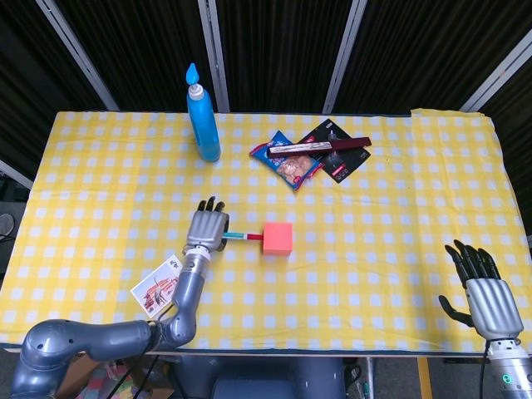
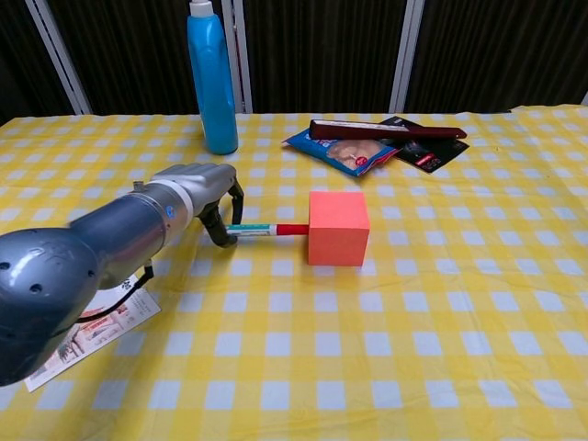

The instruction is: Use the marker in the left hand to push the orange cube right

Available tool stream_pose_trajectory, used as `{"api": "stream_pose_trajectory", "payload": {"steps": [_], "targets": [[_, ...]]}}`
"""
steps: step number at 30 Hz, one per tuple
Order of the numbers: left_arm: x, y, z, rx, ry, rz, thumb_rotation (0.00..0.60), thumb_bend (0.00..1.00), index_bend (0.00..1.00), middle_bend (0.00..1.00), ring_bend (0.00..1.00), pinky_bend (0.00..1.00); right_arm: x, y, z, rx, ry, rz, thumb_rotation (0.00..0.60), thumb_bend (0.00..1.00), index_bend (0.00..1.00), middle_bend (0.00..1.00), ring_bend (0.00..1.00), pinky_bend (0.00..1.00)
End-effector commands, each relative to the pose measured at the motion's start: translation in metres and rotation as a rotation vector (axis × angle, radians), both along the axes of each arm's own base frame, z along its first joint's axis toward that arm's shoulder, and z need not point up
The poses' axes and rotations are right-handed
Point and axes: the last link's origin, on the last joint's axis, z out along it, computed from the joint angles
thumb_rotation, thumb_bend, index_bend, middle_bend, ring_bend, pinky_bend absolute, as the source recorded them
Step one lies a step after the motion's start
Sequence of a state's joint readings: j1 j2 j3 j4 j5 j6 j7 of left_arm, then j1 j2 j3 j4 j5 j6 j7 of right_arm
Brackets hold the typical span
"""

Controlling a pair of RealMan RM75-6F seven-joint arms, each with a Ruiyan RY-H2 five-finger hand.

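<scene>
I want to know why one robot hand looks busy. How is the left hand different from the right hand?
The left hand holds a marker, fingers curled around it; the right hand holds nothing, fingers spread apart. The left hand is out over the middle of the table, with the marker's red end against the orange cube; the right hand waits at the near right edge, far from the cube. Both are grey metal hands with dark fingertips.
</scene>
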State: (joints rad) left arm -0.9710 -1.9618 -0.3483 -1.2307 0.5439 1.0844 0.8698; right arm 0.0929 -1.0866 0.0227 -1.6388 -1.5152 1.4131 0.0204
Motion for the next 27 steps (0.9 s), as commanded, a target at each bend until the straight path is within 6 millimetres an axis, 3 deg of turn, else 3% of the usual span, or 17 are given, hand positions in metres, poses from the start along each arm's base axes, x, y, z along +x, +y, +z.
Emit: {"api": "stream_pose_trajectory", "payload": {"steps": [1, 11, 27], "targets": [[0.012, 0.0, -0.005, -0.003, -0.011, -0.006, 0.6, 0.46, 0.59, 0.14, 0.0, 0.11, 0.0, 0.0, 0.0, -0.001, 0.0, 0.001, 0.6, 0.38, 0.0, 0.0, 0.0, 0.0], [0.029, -0.003, -0.01, -0.013, -0.016, -0.027, 0.6, 0.46, 0.59, 0.14, 0.0, 0.11, 0.0, 0.001, 0.001, -0.003, 0.0, 0.0, 0.6, 0.38, 0.0, 0.0, 0.0, 0.0], [0.022, -0.002, 0.003, -0.033, 0.023, -0.02, 0.6, 0.46, 0.59, 0.14, 0.0, 0.11, 0.0, 0.001, 0.001, -0.006, -0.003, -0.005, 0.6, 0.38, 0.0, 0.0, 0.0, 0.0]]}}
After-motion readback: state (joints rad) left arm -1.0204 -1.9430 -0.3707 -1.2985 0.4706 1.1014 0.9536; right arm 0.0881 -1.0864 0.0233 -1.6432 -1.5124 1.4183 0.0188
